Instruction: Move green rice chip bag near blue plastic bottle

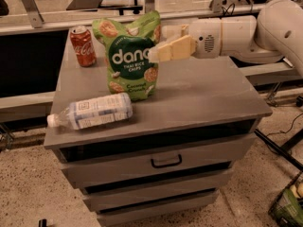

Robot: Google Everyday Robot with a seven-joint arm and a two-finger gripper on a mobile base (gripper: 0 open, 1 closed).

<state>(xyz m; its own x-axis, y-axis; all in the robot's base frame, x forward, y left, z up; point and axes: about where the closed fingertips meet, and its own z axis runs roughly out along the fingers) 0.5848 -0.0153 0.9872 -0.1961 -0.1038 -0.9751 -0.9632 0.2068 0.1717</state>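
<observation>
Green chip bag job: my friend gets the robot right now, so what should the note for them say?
Gripper: open, backing away to the right from the bag's upper right edge; bag already released.
Bag: upright at the back middle of the cabinet top.
Bottle: on its side at the front left, cap pointing left, right beside the bag.
Can: back left corner, not part of the job.
Done: bag beside the bottle and let go.
Left: draw the gripper clear.
</observation>
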